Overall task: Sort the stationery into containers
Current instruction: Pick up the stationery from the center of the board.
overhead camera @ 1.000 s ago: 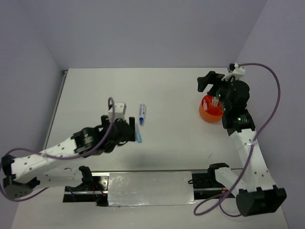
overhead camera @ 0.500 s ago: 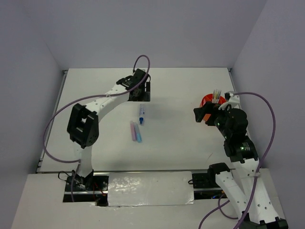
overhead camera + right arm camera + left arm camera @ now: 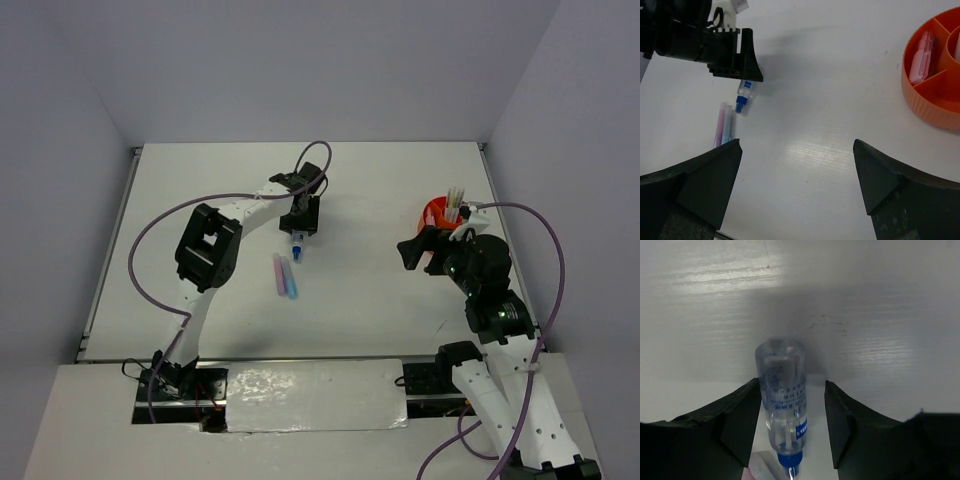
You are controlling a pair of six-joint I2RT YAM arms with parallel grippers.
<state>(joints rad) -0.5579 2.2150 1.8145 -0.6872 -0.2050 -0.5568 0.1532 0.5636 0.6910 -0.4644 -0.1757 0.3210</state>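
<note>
A small clear bottle with a blue cap lies on the white table. My left gripper is open and straddles it. In the left wrist view the bottle lies between the jaws of the left gripper, close against the left finger, with a gap to the right finger. A pink marker and a blue marker lie side by side just in front. The orange cup stands at the right, with pens upright in it. My right gripper is open and empty, left of the cup.
The right wrist view shows the right gripper over bare table, the orange cup's rim with a pink item in one compartment, the bottle, the two markers and the left gripper.
My left gripper has come down and now straddles the bottle. My right gripper has drifted left and toward me, away from the cup.
</note>
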